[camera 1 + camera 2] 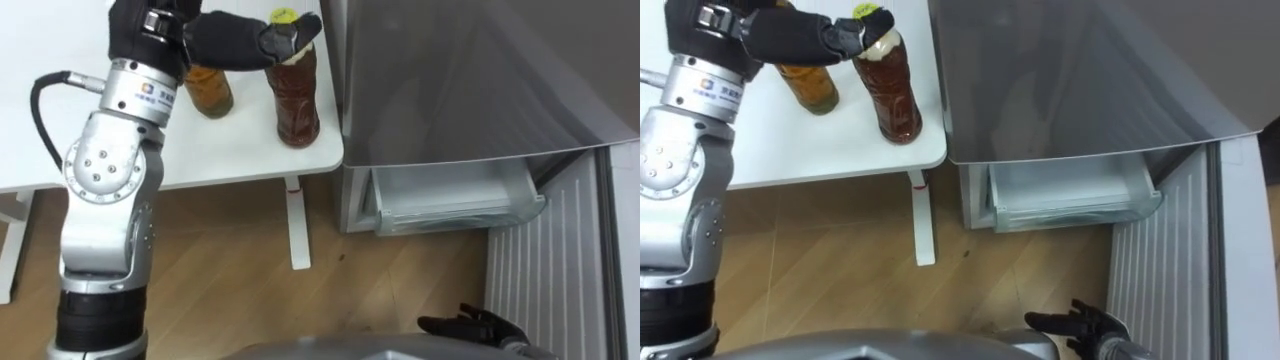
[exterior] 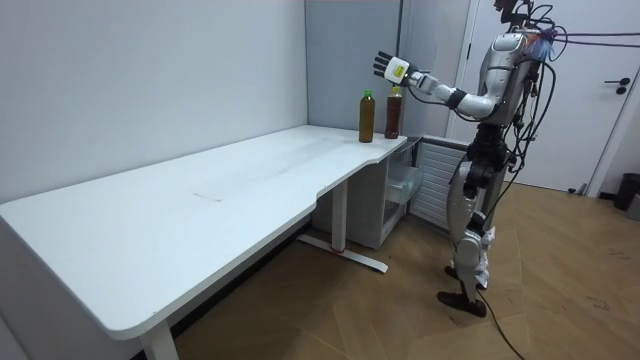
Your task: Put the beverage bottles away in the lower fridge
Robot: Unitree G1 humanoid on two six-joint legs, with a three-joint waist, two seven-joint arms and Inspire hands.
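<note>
Beside the open fridge drawer (image 1: 450, 200), an amber bottle (image 1: 208, 92) crowding close, I am laying my left hand (image 1: 228, 40), fingers straight, over the cap of the brown bottle (image 1: 297, 100), my right hand (image 1: 478, 325) hanging relaxed.

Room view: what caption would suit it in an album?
A humanoid robot stands at the white table's corner, left hand open over the dark bottle, the amber bottle beside it.

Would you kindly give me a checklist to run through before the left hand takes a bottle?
1. Left hand open at the red-brown plastic drink bottle with yellow cap: ok, fingers straight by the cap.
2. Grip on that bottle: not ok, nothing curled round it.
3. That bottle and the amber drink bottle upright on the white table: ok.
4. Clear lower fridge drawer open: ok.
5. Right hand free: ok, low, fingers relaxed.
</note>
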